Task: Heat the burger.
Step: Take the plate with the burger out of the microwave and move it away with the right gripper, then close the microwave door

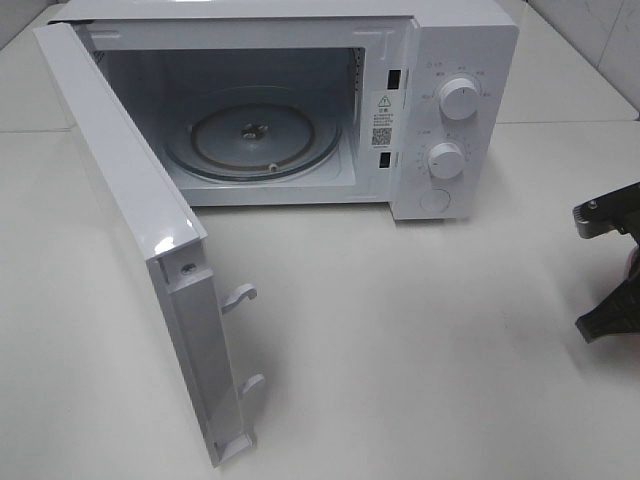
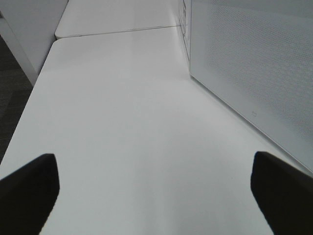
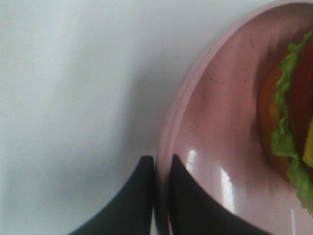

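Note:
The burger [image 3: 288,112], a brown bun with green lettuce and a yellow bit, lies on a salmon-pink plate [image 3: 220,127] on the white table; only its edge shows, in the right wrist view. My right gripper [image 3: 162,196] has its two dark fingers close together astride the plate's rim, one outside and one inside. From the high camera, the right gripper [image 1: 612,268] shows only partly at the right edge, well to the right of the microwave. My left gripper [image 2: 156,196] is wide open over bare table, holding nothing.
The white microwave [image 1: 455,60] stands at the back with its door [image 1: 130,220] swung fully open toward the front left. Its glass turntable [image 1: 252,135] is bare. Two knobs [image 1: 458,100] sit on its right panel. In the left wrist view the door's outer face [image 2: 254,73] runs alongside.

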